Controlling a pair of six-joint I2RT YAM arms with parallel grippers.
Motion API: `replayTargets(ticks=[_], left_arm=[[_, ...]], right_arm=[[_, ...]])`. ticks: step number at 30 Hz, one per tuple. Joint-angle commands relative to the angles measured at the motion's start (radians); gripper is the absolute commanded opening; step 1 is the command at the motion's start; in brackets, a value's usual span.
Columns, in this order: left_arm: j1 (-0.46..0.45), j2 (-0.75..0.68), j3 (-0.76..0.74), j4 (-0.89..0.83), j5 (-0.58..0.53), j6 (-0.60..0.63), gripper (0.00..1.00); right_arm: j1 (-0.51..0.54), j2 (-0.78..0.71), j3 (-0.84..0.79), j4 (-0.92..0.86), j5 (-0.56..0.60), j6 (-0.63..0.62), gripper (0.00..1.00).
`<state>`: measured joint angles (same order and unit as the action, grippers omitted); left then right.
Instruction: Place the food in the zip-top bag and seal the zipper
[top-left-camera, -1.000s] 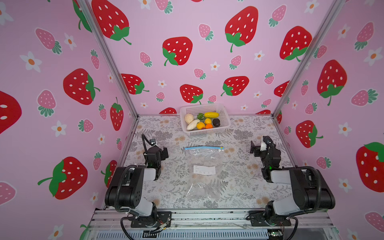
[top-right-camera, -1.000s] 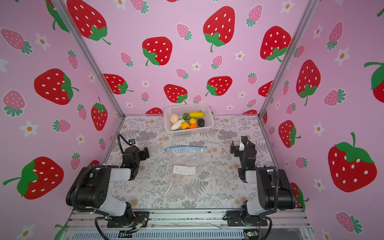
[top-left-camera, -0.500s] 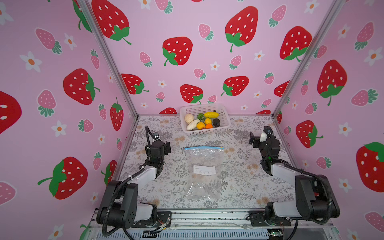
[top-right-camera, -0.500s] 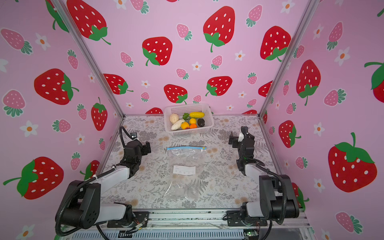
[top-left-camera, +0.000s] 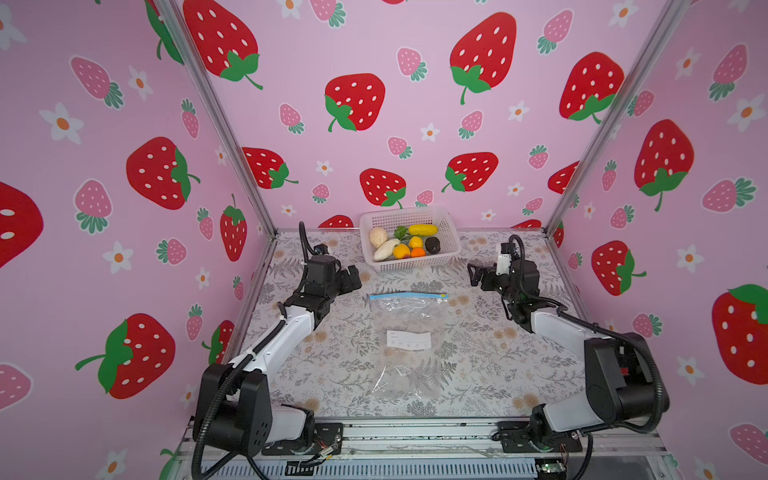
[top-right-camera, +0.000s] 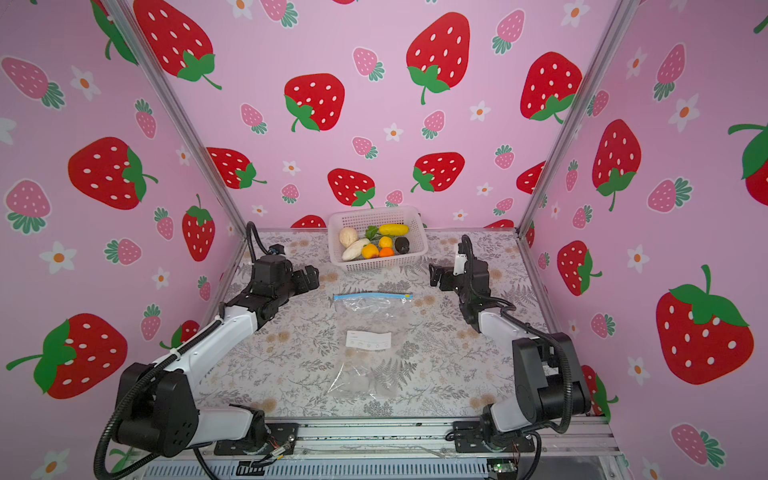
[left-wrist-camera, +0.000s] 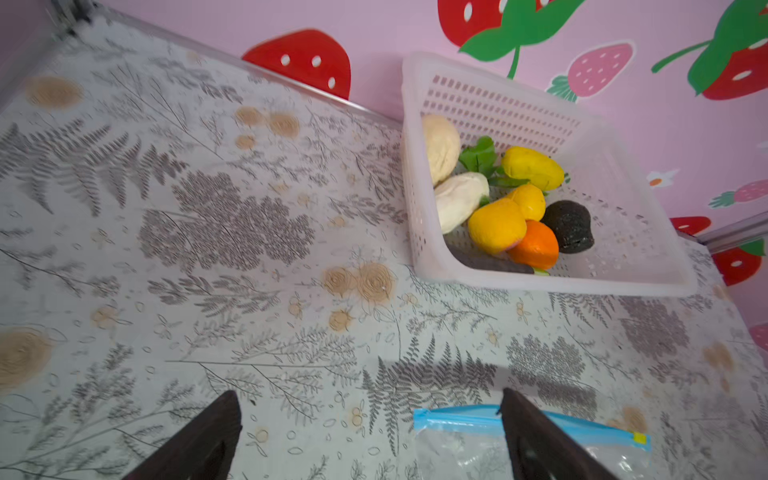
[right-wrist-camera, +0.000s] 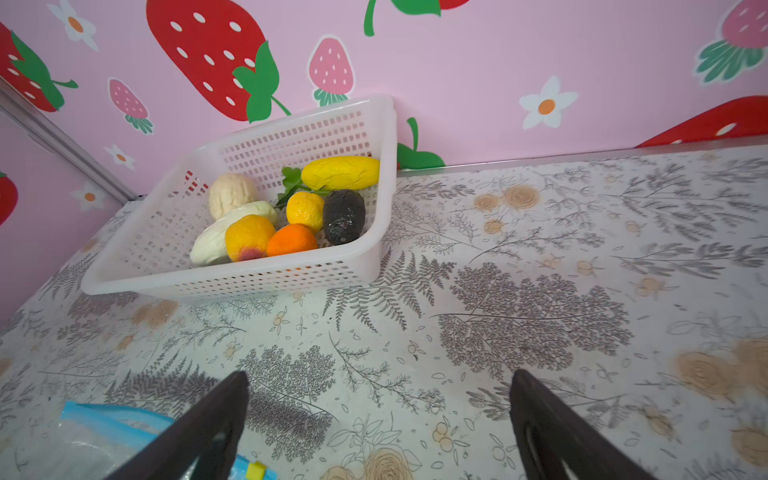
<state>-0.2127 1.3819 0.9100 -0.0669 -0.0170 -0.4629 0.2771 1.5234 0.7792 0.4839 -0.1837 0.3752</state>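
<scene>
Both arms extended inward since earlier. Left gripper and right gripper, jaws apart, empty, flank the bag's upper edge, mid-frame. Food in basket above.

A clear bag lies flat on a floral table, blue zipper along its far edge. Behind it, a white basket holds toy food. The left gripper and right gripper flank the zipper, jaws apart.
</scene>
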Motion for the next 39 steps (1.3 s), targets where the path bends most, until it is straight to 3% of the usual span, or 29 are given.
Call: replayTargets(ticks=[1, 12, 23, 39], left_arm=[[-0.004, 0.059, 0.077, -0.012, 0.111, -0.106, 0.99], [0.015, 0.411, 0.389, -0.012, 0.206, -0.140, 0.99], [0.022, 0.663, 0.666, -0.032, 0.238, -0.156, 0.99], [0.016, 0.821, 0.879, -0.051, 0.333, -0.140, 0.99]], right_arm=[[-0.003, 0.078, 0.092, -0.060, -0.107, 0.099, 0.99], [-0.011, 0.334, 0.387, -0.095, -0.072, 0.110, 0.99], [-0.035, 0.586, 0.646, -0.086, -0.226, 0.191, 0.98], [-0.033, 0.675, 0.731, -0.008, -0.424, 0.160, 0.62]])
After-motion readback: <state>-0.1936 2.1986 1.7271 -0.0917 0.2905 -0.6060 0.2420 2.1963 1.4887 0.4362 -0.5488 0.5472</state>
